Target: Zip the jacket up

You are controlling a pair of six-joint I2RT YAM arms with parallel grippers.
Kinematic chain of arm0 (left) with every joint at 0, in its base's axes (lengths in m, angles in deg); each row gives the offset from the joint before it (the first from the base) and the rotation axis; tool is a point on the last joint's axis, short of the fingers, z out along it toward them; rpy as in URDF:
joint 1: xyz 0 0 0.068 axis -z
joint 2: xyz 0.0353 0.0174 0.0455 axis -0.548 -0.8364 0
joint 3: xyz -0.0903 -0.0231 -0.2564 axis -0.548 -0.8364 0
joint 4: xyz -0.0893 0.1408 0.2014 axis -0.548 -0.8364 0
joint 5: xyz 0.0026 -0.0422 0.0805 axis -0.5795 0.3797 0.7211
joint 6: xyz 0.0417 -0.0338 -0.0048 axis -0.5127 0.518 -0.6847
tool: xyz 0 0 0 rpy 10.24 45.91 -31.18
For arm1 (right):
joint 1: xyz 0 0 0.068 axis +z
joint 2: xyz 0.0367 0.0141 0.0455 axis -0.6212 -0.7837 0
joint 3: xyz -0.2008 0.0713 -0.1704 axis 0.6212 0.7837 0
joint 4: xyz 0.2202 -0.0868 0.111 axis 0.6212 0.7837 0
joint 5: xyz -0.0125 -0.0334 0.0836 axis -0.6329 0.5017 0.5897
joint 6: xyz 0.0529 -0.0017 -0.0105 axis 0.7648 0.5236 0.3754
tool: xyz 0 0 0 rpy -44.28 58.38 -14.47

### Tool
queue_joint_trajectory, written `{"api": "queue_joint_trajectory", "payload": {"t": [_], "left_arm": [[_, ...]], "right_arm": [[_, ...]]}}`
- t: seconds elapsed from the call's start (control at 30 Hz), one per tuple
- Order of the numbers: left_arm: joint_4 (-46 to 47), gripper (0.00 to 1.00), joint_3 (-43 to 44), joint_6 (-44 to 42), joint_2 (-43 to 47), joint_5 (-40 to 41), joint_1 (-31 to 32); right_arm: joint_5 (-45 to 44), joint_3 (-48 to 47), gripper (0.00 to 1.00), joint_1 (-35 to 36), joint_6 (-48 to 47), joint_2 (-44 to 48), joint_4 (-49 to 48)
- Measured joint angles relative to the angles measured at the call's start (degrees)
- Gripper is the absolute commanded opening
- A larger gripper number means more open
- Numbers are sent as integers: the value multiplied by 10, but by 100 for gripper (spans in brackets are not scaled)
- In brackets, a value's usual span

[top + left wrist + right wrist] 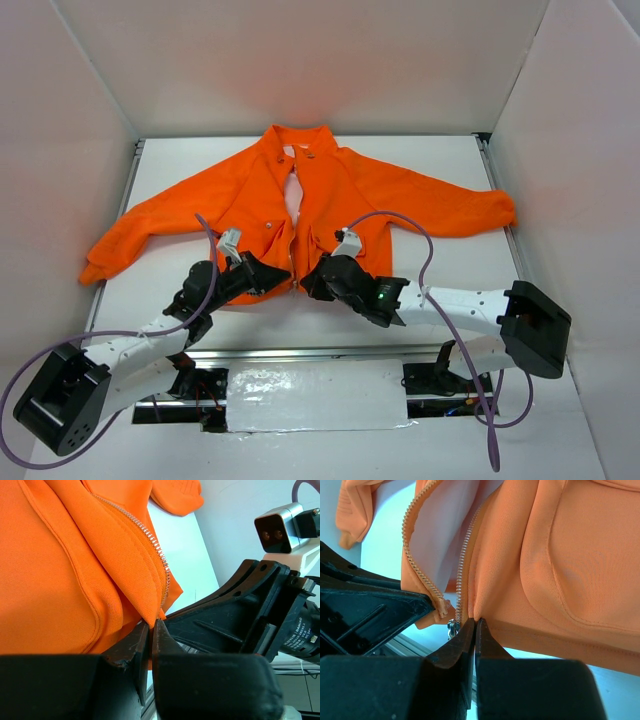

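Item: jacket (330, 190), laid flat centrally, collar far, zipper (294, 215) open; left gripper (151, 630) and right gripper (475, 627) each clamped on a near hem corner; hazard: shallow pinches slipping, leaving zipper ends misaligned at slider (452, 627).

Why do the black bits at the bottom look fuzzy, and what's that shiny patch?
Left wrist view: the black jaws sit by the lens, so they blur, while the bright orange fabric jacket and its zipper teeth look sharp. Right wrist view: same blur on the jaws. Top view: the white glossy strip catches glare.
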Motion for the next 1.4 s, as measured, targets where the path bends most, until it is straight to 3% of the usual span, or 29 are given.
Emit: {"api": "queue_joint_trajectory", "payload": {"t": [1.1,1.17,1.27,1.33,1.37,1.4], "left_arm": [[24,0,-14,16,-9,-4,0],[5,0,-12,12,1,1,0],[-111,0,17,-3,41,47,2],[-203,0,47,-15,80,97,3],[-243,0,60,-17,103,126,3],[-284,0,72,-17,127,158,3]], "right_arm": [[-9,10,0,0,-18,17,-23],[-8,10,0,0,-35,16,-24],[5,-3,0,0,-78,-1,-5],[26,-28,10,0,-108,-31,14],[41,-36,21,0,-119,-44,19],[58,-39,50,0,-131,-54,23]]}}
